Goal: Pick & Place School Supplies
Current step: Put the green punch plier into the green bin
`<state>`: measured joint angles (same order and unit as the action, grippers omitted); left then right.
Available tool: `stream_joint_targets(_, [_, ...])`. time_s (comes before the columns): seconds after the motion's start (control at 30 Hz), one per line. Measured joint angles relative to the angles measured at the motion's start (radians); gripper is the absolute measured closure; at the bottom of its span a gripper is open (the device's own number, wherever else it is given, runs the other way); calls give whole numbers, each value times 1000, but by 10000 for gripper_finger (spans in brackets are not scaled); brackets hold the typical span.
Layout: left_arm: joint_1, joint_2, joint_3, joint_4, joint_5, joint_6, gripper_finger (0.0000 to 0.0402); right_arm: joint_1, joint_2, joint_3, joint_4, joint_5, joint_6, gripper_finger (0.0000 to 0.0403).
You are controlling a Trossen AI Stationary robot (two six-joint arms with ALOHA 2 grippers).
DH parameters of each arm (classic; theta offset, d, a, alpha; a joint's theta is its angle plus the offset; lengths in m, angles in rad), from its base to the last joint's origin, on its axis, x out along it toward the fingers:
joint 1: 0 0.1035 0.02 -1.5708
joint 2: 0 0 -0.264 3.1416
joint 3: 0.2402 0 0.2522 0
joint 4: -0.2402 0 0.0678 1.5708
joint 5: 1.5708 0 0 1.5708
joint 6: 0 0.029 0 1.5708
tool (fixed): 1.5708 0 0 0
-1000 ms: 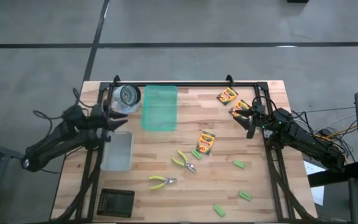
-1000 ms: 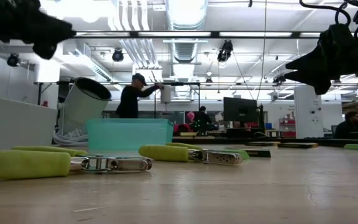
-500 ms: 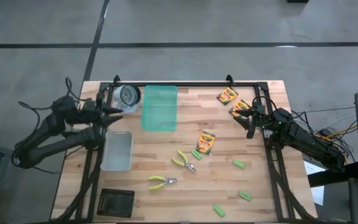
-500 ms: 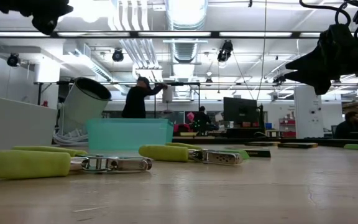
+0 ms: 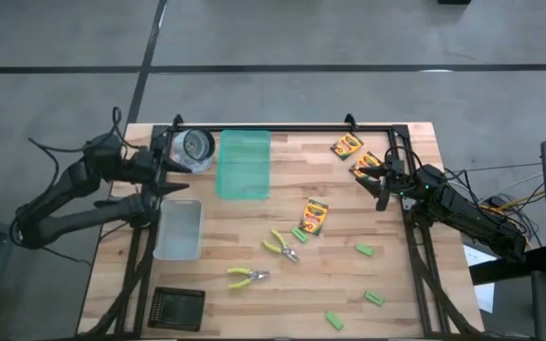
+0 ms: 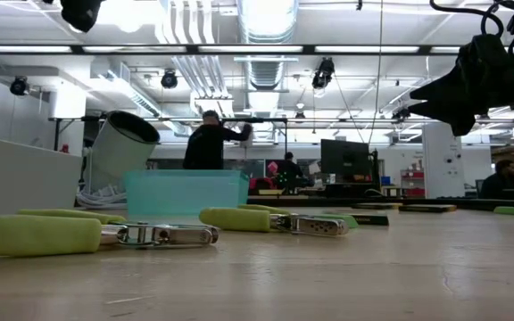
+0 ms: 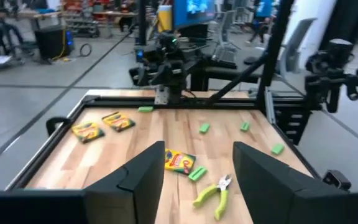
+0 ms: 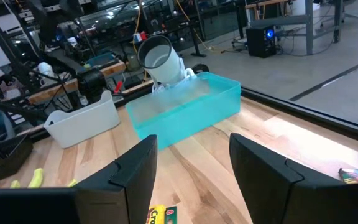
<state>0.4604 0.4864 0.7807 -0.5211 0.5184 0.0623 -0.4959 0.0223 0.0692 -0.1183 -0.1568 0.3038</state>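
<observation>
Three yellow-orange crayon boxes lie flat on the table: two at the far right [image 5: 346, 145] [image 5: 368, 163], one mid-table [image 5: 313, 216]. Two pliers with yellow-green handles [image 5: 281, 245] [image 5: 247, 277] lie nearer; they also show in the low view [image 6: 105, 234] [image 6: 275, 219]. Small green blocks are scattered [image 5: 299, 233] [image 5: 364, 250] [image 5: 374, 297] [image 5: 334, 320]. My left gripper [image 5: 184, 176] [image 7: 197, 171] is open, high over the table's left side near the white bin's far end. My right gripper [image 5: 379, 182] [image 8: 194, 168] is open, hovering beside the second crayon box.
A teal tray [image 5: 244, 165] lies at the far middle, with a tipped metal can [image 5: 195, 147] to its left. A white bin [image 5: 179, 229] sits at the left and a black open tray at the near left corner. A black frame rail [image 5: 282, 127] borders the table.
My left gripper has risen, climbing out of the top of the low view. A person in the room behind has walked a little to the right.
</observation>
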Motion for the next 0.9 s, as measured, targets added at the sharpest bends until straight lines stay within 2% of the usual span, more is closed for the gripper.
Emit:
stream_joint_targets(0.13, [-45, 30, 50, -53, -3, 48, 202, 0, 0, 0, 0, 0, 0, 207])
stream_joint_targets(0.4, [-174, 93, 79, -117, -119, 49, 201, 0, 0, 0, 0, 0, 0, 207])
stream_joint_targets(0.73, [-458, 155, 79, -44, -345, 40, 202, 0, 0, 0, 0, 0, 0, 207])
stream_joint_targets(0.9, [-605, 210, 79, -35, -465, -41, 202, 0, 0, 0, 0, 0, 0, 207])
